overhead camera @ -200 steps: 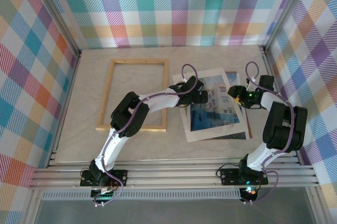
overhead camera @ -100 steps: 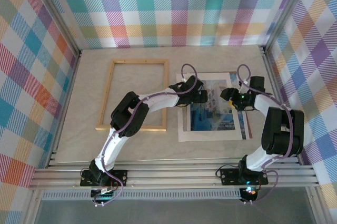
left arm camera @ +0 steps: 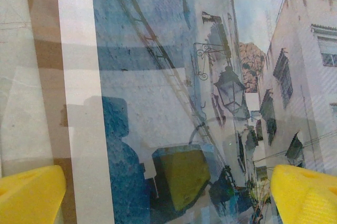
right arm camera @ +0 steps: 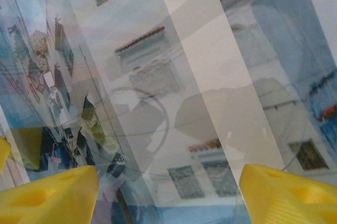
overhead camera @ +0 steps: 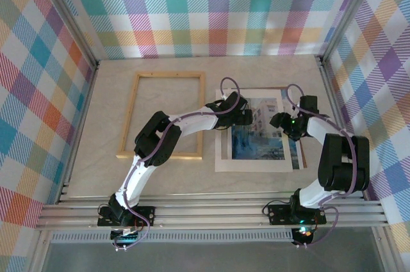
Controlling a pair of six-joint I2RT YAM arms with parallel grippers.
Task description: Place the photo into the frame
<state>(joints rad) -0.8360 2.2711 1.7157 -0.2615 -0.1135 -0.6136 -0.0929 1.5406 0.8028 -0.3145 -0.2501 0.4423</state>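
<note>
**Two sets of jaws apart over the blue-toned rectangular photo (overhead camera: 258, 134), nothing gripped**

From the overhead camera I saw the pale table top (overhead camera: 96, 176) carrying two groups, set apart. On the left lay the large rectangular frame of thin light golden wood (overhead camera: 160, 75), flat, with table showing through it. I judged it was placed aside to leave working room. To its right lay a white mat border (overhead camera: 250, 164) over a brown backing board (overhead camera: 302, 155), which peeked out along the right edge. The photo of buildings and sky sat inside that mat, well apart from the frame, so the task was not yet done.

Both arms leaned over the photo from opposite sides. The left gripper (overhead camera: 248, 117) hung over its upper left part. In the wrist view its yellow fingertips (left arm camera: 29, 192) stood fully apart and held nothing, with only photo and a strip of mat beneath. The right gripper (overhead camera: 282, 122) hung at the upper right, its yellow fingertips (right arm camera: 289, 192) likewise spread and empty. Glare and gripper reflections suggested a glossy surface, so I expected a slippery pick that would need an edge.
</note>
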